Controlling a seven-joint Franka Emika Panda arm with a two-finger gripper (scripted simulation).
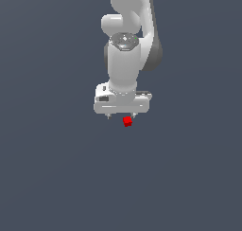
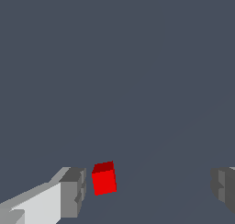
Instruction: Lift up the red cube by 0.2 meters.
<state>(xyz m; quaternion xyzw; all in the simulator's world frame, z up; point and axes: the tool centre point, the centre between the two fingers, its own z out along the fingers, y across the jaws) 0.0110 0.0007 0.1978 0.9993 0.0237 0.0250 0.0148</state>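
Between my end effector [image 2: 147,191] fingers the gap is wide, with only the red cube [image 2: 104,178] standing in it, near one finger, and bare grey worktop [image 1: 52,178] all round.

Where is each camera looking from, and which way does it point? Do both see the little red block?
Exterior view: sits off the arm, looking at the white robot arm, its gripper and the tiny bright red cube.
Wrist view: rides on the wrist, looking past the grey fingertips at the red cube on the plain dark grey floor.
Shared: both show the cube and the open gripper.
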